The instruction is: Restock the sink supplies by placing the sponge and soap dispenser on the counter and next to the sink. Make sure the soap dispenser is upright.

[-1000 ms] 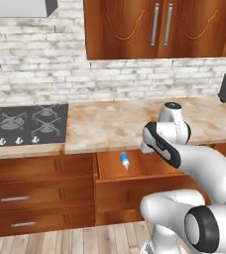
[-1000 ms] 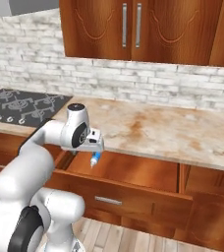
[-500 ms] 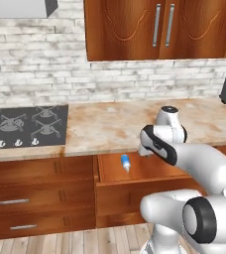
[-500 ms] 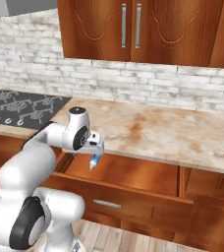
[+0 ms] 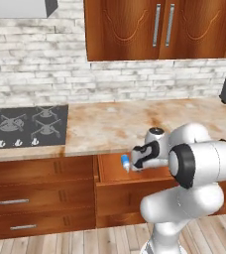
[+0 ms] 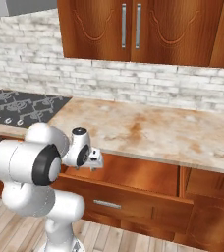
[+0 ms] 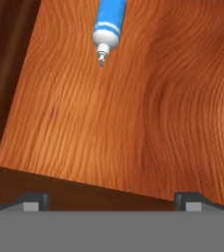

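The jaws of the gripper (image 7: 109, 202) are seen spread wide and empty above the open drawer (image 7: 148, 113), nothing being touched, while one soap dispenser (image 7: 109, 24) is seen lying flat on the drawer's wooden floor, below the bench (image 5: 135, 124).

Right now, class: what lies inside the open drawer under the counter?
The soap dispenser lies on its side on the drawer floor. The arm covers only part of the drawer in both base views.
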{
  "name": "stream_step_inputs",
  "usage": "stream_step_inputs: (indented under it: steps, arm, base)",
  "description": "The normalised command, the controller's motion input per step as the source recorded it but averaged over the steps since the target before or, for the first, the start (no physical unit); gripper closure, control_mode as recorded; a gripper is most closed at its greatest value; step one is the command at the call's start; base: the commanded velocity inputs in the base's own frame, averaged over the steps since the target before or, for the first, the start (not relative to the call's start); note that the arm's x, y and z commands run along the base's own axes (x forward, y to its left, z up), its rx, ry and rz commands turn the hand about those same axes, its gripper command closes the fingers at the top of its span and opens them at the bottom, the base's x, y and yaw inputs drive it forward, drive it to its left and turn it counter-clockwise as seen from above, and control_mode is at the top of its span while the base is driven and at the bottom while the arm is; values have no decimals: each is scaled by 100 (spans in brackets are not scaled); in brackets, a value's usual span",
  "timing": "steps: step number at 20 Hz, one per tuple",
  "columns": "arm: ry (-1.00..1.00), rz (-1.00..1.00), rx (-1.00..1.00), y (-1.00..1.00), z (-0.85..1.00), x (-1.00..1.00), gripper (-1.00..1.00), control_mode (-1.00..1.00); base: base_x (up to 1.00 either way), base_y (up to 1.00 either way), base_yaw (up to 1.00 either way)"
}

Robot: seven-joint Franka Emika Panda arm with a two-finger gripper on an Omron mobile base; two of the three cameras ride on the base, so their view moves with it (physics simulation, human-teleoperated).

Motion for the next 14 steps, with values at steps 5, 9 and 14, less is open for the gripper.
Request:
stream_step_inputs:
  steps: [5,9,14]
  arm:
    - [4,-6,0,11,-53,32,-100,-100]
    - [6,-13,0,20,-43,29,-100,-100]
    - [13,-11,0,17,-29,0,-100,-100]
  base:
    - [0,0,0]
    - [0,0,0]
    - [0,0,0]
